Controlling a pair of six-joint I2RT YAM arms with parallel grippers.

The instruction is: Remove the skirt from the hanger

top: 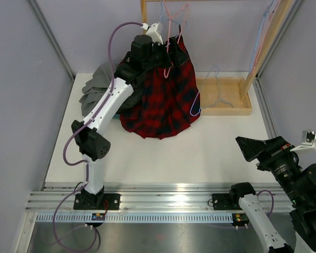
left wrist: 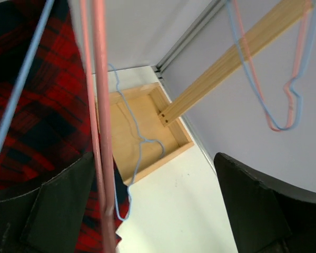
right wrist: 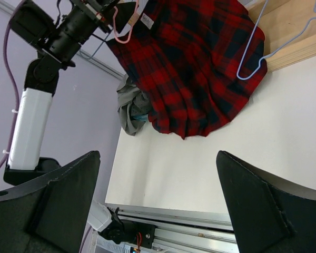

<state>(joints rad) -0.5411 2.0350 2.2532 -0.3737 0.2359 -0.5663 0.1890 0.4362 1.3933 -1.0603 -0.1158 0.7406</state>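
The red and black plaid skirt (top: pixel 163 100) hangs with its top edge up by the pink hanger (top: pixel 170 31), and its hem is piled on the table. My left gripper (top: pixel 173 52) is raised at the skirt's top edge and stands open. In the left wrist view the pink hanger wire (left wrist: pixel 100 132) passes between the jaws (left wrist: pixel 154 158), close to the left finger (left wrist: pixel 58 211), with the skirt (left wrist: pixel 37 105) behind it. My right gripper (top: pixel 255 147) is raised at the near right, open and empty (right wrist: pixel 158 155), facing the skirt (right wrist: pixel 195 68).
A wooden tray (top: pixel 237 108) at the back right holds a blue hanger (top: pixel 197 105) and the wooden rack post (top: pixel 266 42). More hangers (left wrist: pixel 284 105) hang from the rack. A grey heap of clothes (top: pixel 97 89) lies left of the skirt.
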